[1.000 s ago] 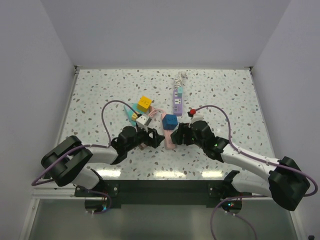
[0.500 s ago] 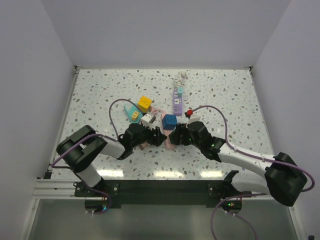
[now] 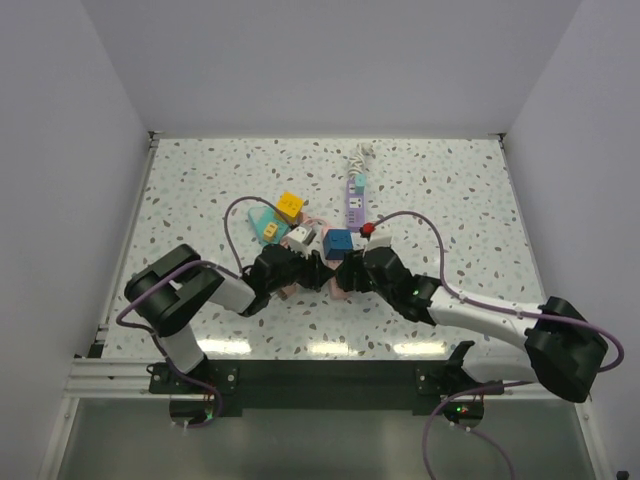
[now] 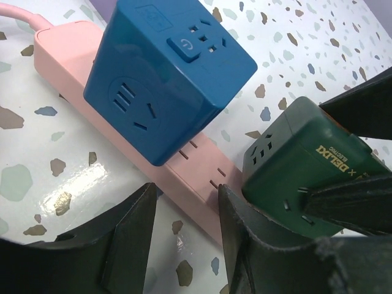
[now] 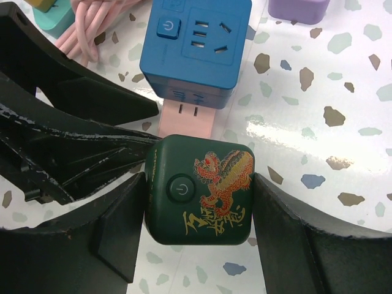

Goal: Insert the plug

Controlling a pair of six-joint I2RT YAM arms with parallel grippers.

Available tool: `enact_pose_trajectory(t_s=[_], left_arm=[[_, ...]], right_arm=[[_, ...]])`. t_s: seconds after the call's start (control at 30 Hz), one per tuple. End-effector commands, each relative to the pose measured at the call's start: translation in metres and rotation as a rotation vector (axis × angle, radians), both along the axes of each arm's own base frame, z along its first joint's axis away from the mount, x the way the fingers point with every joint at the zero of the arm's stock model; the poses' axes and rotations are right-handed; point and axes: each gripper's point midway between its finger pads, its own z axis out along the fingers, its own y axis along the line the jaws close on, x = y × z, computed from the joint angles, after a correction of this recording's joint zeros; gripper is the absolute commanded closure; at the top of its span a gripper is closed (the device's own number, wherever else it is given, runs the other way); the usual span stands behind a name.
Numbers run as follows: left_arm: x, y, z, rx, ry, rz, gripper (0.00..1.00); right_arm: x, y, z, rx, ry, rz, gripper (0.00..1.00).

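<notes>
The plug is a dark green cube [image 5: 202, 190] with a gold and red lion print. My right gripper [image 5: 199, 205] is shut on it, a finger pressed against each side. It hovers over the near end of the pink power strip [image 5: 187, 119], just in front of the blue cube adapter [image 5: 196, 43] that sits on the strip. In the left wrist view, my left gripper [image 4: 187, 242] is open at the strip's [image 4: 184, 165] near edge. Its right finger [image 4: 245, 245] is against the strip; the other is over bare table. The green cube [image 4: 306, 177] is just to the right.
Behind the strip lie a yellow cube [image 3: 290, 206], a teal block [image 3: 262, 226] and coiled pink cable [image 5: 98, 24]. A purple power strip [image 3: 354, 197] lies further back. Both grippers [image 3: 334, 270] crowd together mid-table.
My left arm has reached right to the pink strip and its jaws have narrowed. My right gripper has shifted a little left with the green cube.
</notes>
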Motion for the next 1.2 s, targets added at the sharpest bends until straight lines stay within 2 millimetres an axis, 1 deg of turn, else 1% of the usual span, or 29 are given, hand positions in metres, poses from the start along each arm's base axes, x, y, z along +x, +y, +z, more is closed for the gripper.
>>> enact_pose_trajectory(t_s=[0.0,0.23,0.47,0.63,0.8,0.9,0.93,1.0,1.17], left_arm=[[0.01,-0.008,0.016,-0.048,-0.044,-0.007,0.51],[0.009,-0.009,0.013,-0.05,-0.035,-0.018,0.51],[0.009,-0.007,0.007,-0.044,-0.024,-0.019,0.53],[0.008,-0.008,0.004,-0.046,-0.016,-0.027,0.53],[0.009,-0.001,-0.003,-0.033,0.008,-0.004,0.55],[0.012,0.003,-0.003,-0.037,0.018,0.015,0.47],[0.013,0.004,-0.003,-0.038,0.019,0.02,0.42],[0.013,0.006,-0.003,-0.04,0.022,0.024,0.37],[0.013,0.007,0.004,-0.052,0.01,0.027,0.3]], right_arm=[[0.005,0.011,0.015,0.001,-0.043,-0.01,1.0],[0.0,0.02,0.003,-0.033,-0.035,-0.001,1.0],[-0.005,0.029,0.001,-0.073,-0.041,0.015,1.0],[-0.008,0.031,-0.005,-0.093,-0.038,0.018,1.0],[-0.013,0.032,-0.01,-0.121,-0.035,0.02,1.0],[-0.015,0.032,-0.011,-0.132,-0.038,0.022,1.0],[-0.017,0.032,-0.012,-0.137,-0.038,0.026,1.0],[-0.018,0.031,-0.013,-0.143,-0.039,0.026,1.0],[-0.023,0.032,-0.018,-0.165,-0.039,0.035,1.0]])
